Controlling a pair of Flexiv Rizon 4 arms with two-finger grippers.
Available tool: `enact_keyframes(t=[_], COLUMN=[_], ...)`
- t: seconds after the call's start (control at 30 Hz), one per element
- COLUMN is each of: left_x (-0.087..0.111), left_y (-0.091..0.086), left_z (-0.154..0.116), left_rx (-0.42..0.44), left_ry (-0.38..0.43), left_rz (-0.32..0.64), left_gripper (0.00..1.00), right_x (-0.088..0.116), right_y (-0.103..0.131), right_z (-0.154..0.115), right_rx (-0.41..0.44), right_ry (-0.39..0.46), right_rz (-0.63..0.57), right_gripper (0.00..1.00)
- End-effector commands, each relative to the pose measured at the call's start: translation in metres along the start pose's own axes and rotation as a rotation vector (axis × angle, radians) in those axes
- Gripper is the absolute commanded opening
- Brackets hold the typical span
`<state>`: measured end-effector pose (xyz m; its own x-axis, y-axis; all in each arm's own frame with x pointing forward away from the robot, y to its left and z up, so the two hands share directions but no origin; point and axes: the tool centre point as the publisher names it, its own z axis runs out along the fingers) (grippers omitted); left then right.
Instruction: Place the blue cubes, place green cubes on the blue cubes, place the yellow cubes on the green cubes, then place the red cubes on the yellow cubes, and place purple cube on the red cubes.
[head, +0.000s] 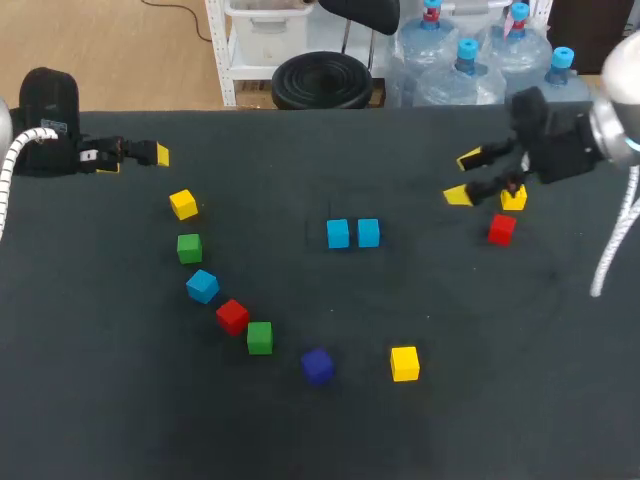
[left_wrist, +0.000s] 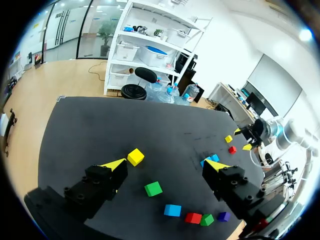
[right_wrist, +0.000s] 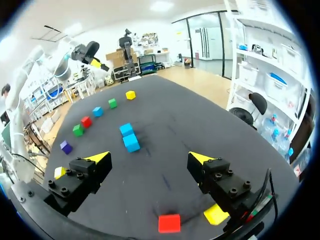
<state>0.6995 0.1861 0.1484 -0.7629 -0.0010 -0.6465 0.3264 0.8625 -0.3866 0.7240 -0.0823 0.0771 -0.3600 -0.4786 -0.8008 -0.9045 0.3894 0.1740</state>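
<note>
Nearest on the dark table (head: 470, 430), a purple cube (head: 317, 366) and a near yellow cube (head: 404, 363) are seen lying well apart from each other. A little farther off and to the left, a loose curved row is formed by a near green cube (head: 259, 337), a left red cube (head: 232, 316) just beside it, a lone blue cube (head: 202, 285), a far green cube (head: 189, 247) and a left yellow cube (head: 183, 204), each resting singly on the table. At the middle of the table a middle-left blue cube (head: 338, 233) and a middle-right blue cube (head: 368, 232) are set side by side, very close together, both directly on the surface. Towards the right side a right red cube (head: 501, 229) is found, and just beyond it a right yellow cube (head: 514, 197), partly covered in the head view by the right arm's fingers. The right gripper (head: 463, 177) is held above the far right part of the table, its fingers spread wide and gripping no cube. At the far left edge the left gripper (left_wrist: 165, 163) is held with its fingers likewise wide apart, no cube being touched by either
</note>
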Motion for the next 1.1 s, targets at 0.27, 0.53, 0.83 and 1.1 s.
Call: enact_keyframes(t=[0.27, 0.53, 0.83, 1.1], left_x=[-0.001, -0.001, -0.001, -0.001], left_y=[-0.001, -0.001, -0.001, -0.001], left_z=[0.000, 0.000, 0.000, 0.000], left_rx=[-0.006, -0.006, -0.006, -0.006], left_ry=[0.005, 0.005, 0.005, 0.005], left_rz=[-0.002, -0.002, -0.002, -0.002], left_gripper=[1.00, 1.00, 1.00, 1.00], right_x=[0.031, 0.046, 0.046, 0.046], right_y=[0.029, 0.036, 0.036, 0.036], right_z=[-0.051, -0.062, -0.062, -0.062], right_rx=[-0.037, -0.008, -0.008, -0.008], right_ry=[0.050, 0.156, 0.156, 0.156], right_rz=[-0.161, -0.304, -0.304, -0.304], right_gripper=[1.00, 1.00, 1.00, 1.00])
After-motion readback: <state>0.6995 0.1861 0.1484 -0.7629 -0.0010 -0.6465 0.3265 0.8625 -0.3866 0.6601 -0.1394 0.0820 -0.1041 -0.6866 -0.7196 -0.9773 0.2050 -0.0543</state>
